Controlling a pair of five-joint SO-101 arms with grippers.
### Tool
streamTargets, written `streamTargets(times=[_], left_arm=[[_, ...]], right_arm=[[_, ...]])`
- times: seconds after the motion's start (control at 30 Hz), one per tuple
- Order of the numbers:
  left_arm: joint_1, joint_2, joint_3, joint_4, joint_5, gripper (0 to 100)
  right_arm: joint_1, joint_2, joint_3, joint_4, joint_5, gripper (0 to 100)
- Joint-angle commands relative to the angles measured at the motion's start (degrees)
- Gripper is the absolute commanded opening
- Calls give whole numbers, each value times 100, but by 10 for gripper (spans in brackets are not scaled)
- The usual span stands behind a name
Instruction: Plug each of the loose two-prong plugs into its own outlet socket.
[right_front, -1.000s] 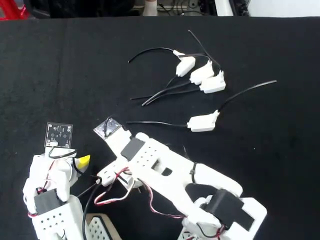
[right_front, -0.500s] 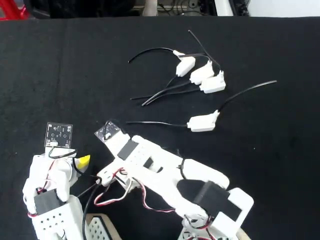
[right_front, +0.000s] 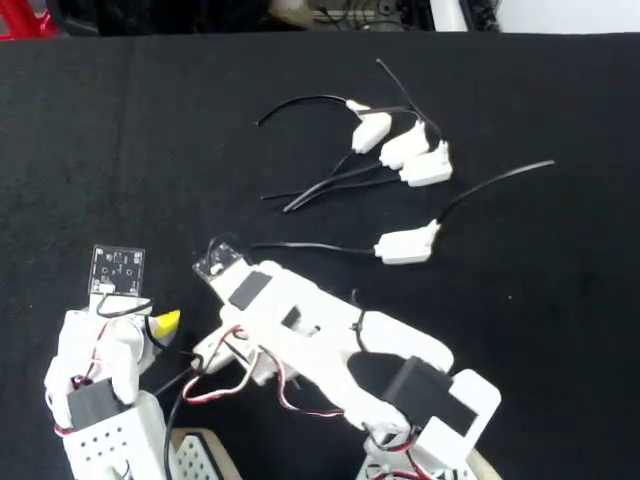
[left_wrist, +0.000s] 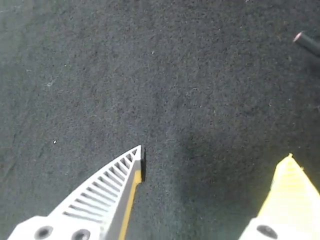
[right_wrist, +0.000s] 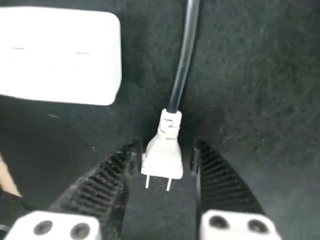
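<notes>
A small white two-prong plug (right_wrist: 161, 155) on a black cable (right_wrist: 184, 65) sits between the fingers of my right gripper (right_wrist: 165, 145), prongs toward the camera. The gripper is part open around it. A white socket block (right_wrist: 60, 55) with two faint slots lies just beyond it. From above, the right arm (right_front: 300, 320) stretches across the near middle and hides its own fingertips. My left gripper (left_wrist: 215, 155) is open over bare black cloth. Its yellow fingertip (right_front: 166, 321) shows at the near left.
Three white connector bodies (right_front: 403, 148) with black cables cluster at the far middle. A fourth (right_front: 405, 245) lies nearer, with cables running left and up to the right. A black cable end (left_wrist: 306, 41) lies beyond the left gripper. The black table (right_front: 100, 150) is bare on the left.
The right arm has shifted a little, its elbow moving to the left. The left arm and the far connectors have not moved.
</notes>
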Motion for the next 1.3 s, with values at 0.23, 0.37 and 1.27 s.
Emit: streamTargets(times=[0.23, 0.37, 1.27], left_arm=[[-31, -18, 48, 0, -26, 396], [-31, -18, 48, -9, -26, 396], [-31, -18, 48, -18, -26, 396]], right_arm=[[220, -1499, 655, -44, 246, 169], [510, -1499, 1095, -413, 308, 169], [79, -1499, 1886, -1196, 132, 166]])
